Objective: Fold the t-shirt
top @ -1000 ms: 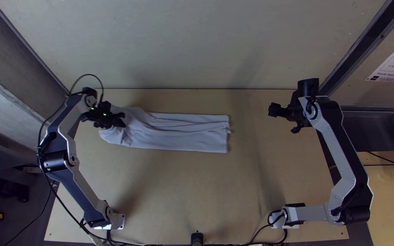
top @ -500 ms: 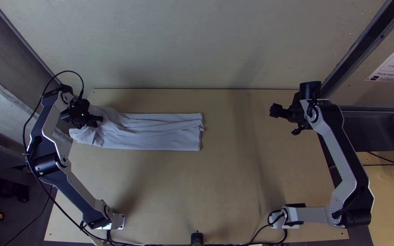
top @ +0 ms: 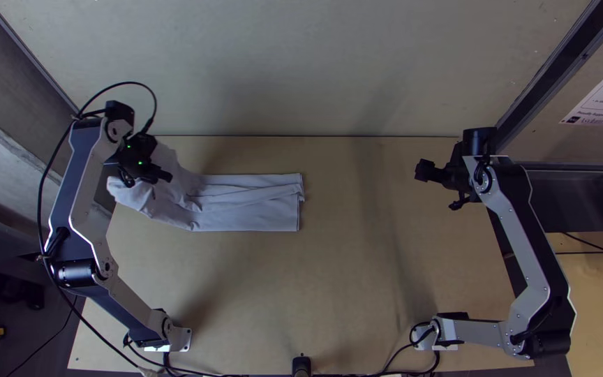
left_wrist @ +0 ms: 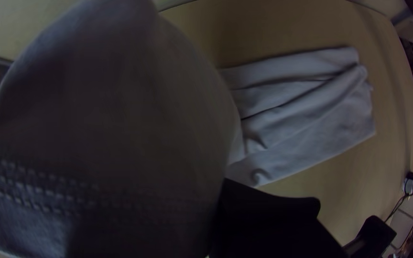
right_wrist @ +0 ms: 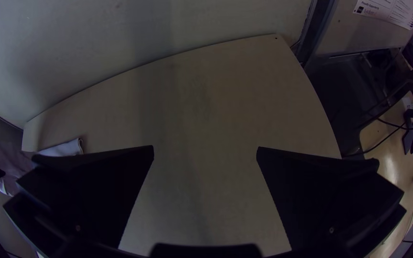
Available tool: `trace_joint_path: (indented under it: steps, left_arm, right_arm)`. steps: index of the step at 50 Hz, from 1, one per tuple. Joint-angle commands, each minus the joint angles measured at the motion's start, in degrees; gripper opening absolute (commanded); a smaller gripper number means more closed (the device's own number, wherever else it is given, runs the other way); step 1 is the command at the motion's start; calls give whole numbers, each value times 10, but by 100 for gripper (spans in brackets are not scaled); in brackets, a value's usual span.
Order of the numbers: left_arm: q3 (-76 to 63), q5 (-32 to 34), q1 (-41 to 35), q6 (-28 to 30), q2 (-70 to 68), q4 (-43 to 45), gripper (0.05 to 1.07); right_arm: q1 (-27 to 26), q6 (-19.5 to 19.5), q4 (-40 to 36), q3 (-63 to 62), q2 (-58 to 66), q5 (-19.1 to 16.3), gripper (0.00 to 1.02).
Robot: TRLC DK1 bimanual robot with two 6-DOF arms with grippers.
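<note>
My left gripper [top: 158,176] holds the left end of the white t-shirt [top: 249,204] in the top view, and that end is bunched and raised. The rest lies as a long narrow folded strip with creases along it. In the left wrist view, fabric bulges high around my left gripper [left_wrist: 225,205], covering most of its fingers, and the flat strip of the t-shirt [left_wrist: 307,110] stretches beyond. My right gripper [top: 437,188] hangs over the table's right part, away from the cloth. Its fingers stand wide apart with nothing between them in the right wrist view, where the right gripper [right_wrist: 205,152] shows.
Bare wood of the table [top: 357,293] stretches between the arms and in front of the cloth. A pale wall [top: 301,70] rises behind the table's far edge. A dark post [top: 549,59] stands behind the right arm.
The left gripper has travelled left, then slightly back right, and the t-shirt has slid left with it. The cloth near the gripper now stands higher. The right arm has shifted very slightly.
</note>
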Motion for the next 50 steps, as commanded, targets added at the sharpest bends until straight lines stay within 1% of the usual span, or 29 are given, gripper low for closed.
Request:
trace_joint_path:
  steps: [1, 8, 15, 25, 34, 39, 46, 48, 49, 50]
  left_arm:
    - [15, -16, -28, -16, -17, -23, 8]
    - [29, -37, -80, -39, -14, -33, 8]
    - [39, -84, -134, -67, -1, -39, 8]
    - [53, -90, -203, -96, 24, -50, 8]
    - [73, -110, -263, -112, 56, -57, 8]
    - [82, -125, -287, -128, 82, -57, 8]
    - [102, -125, -319, -160, 123, -57, 8]
    - [112, -125, -328, -172, 136, -57, 9]
    - [117, -124, -333, -176, 143, -57, 10]
    - [121, -123, -338, -180, 149, -56, 16]
  right_arm:
    - [-5, 0, 1, -24, -24, 4, 99]
    - [-15, -1, 4, -41, -40, 3, 99]
    - [-22, -1, 5, -53, -49, 4, 99]
    - [-23, 0, 8, -82, -69, 3, 99]
    - [-24, 0, 34, -112, -85, 4, 99]
    - [-29, 1, 37, -118, -87, 3, 99]
    - [-37, 1, 39, -125, -88, 3, 99]
    - [-38, 0, 41, -129, -89, 3, 99]
    - [-39, 0, 42, -132, -89, 3, 99]
    - [-40, 0, 42, -133, -90, 3, 99]
